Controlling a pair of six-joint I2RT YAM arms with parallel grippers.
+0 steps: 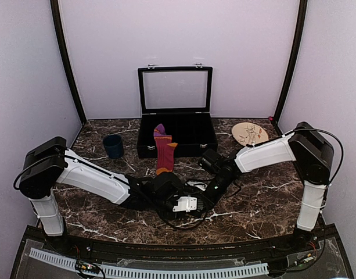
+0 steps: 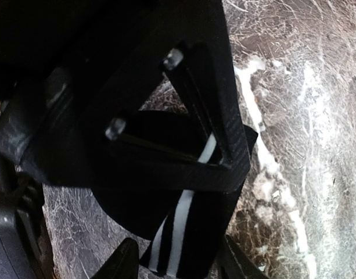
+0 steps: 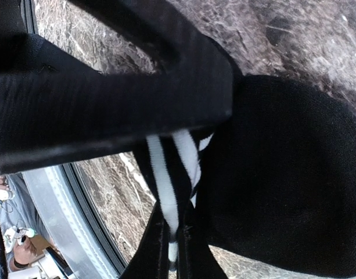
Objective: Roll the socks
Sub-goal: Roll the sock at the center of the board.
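In front of the black case: both arms reach low over the dark marble table, and their grippers nearly meet.
Black sock: lies on the table just in front of the case, between the two grippers. It is black with white stripes, with a rounded mass of fabric at one end. From overhead the grippers mostly hide it.
Right gripper: jaws pressed almost together, pinching the striped band of the black sock.
Left gripper: one fingertip sits on each side of the striped band, set wide apart. I cannot tell whether they press on the fabric.
Maroon sock: draped over the case's front wall. Its purple-banded end is inside the case and its orange toe is down on the table. Neither gripper holds it.
Blue cup: upright, left of the case.
Round wooden plate: flat on the table, right of the case.
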